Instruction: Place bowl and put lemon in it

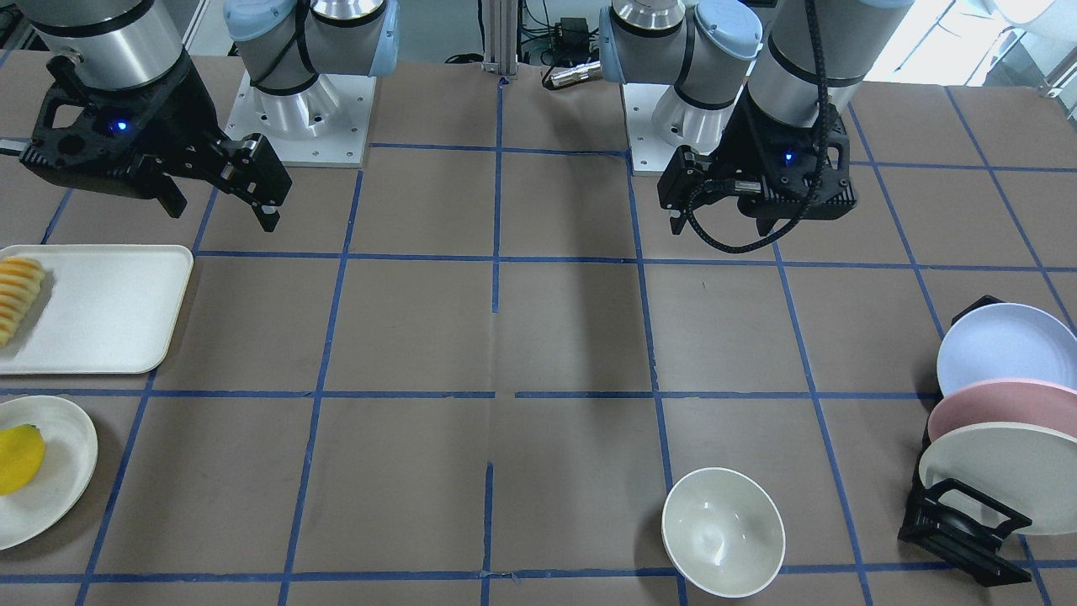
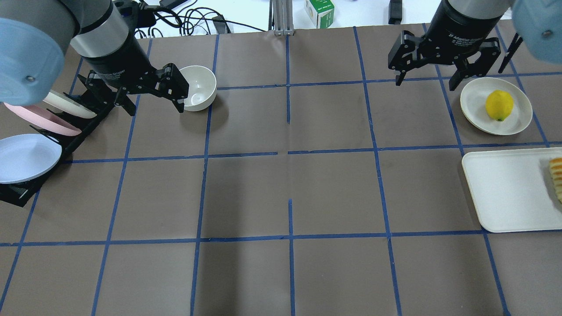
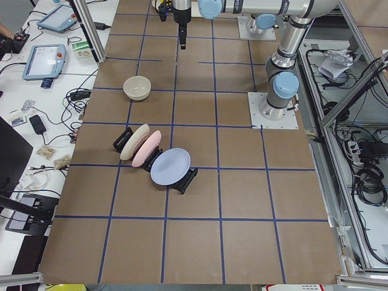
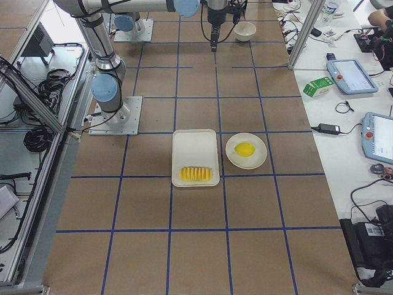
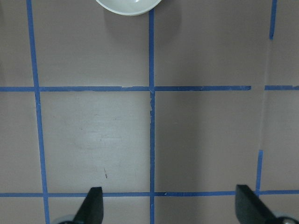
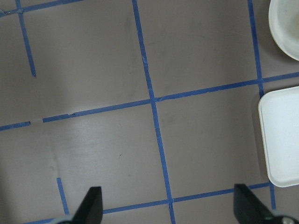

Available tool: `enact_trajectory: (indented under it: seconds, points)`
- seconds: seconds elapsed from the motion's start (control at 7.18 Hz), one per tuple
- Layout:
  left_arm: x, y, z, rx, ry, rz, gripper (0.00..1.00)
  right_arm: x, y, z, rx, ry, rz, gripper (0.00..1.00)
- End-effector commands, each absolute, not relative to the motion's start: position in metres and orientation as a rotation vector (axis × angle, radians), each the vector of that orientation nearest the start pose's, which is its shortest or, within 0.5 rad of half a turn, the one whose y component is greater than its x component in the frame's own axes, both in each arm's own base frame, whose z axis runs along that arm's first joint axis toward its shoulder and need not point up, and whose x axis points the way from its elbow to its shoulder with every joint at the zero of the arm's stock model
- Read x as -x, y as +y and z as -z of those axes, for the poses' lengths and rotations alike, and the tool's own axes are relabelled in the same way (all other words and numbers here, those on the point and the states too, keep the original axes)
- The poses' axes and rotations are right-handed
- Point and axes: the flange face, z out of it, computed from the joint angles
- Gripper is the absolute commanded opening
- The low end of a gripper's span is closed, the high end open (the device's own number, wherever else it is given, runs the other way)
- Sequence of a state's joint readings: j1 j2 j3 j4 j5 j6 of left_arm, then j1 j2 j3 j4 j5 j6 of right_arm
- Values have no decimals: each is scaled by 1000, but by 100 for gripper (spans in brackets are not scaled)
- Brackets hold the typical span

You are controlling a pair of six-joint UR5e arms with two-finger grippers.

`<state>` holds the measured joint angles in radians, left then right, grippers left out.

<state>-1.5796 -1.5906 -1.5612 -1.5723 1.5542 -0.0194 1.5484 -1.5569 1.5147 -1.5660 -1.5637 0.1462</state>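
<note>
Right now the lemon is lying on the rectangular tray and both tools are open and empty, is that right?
Not quite. The lemon lies on the round plate beside the tray, not on the tray; the overhead view shows it. The left tool and the right tool are indeed open and empty.

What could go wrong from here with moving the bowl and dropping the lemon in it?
1. The bowl stands not far from the rack of plates. The left gripper, open and empty, could clip that rack while reaching in or swinging away.
2. The lemon lies loose on a shallow plate. The open right gripper might nudge it so it rolls off, or catch the rim.
</note>
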Motion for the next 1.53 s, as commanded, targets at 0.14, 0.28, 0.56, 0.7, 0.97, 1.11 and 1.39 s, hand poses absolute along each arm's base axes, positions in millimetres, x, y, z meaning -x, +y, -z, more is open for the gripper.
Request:
enact_trajectory:
  seconds: [0.14,0.28,0.56,0.7,0.97,1.11,1.39]
  points:
    - [140,-495,-486,12,3152,-17,100,-122,-506,-505,-262,3128,62,100]
    - [138,-512,-476,15,3160,-29,100,-122,-509,-501,-246,3131,48,100]
    - [135,-595,-476,-117,3131,69,100,-116,-512,-499,-253,3134,53,100]
    - [135,-641,-450,-125,3140,68,100,-115,-515,-497,-255,3132,56,100]
    - [75,-709,-365,-68,3147,81,100,-94,-551,-469,-281,3223,124,100]
    - [49,-726,-327,-132,3148,20,100,-61,-564,-454,-316,3335,83,100]
    - [32,-748,-266,-159,3144,24,100,3,-587,-418,-274,3336,-43,100]
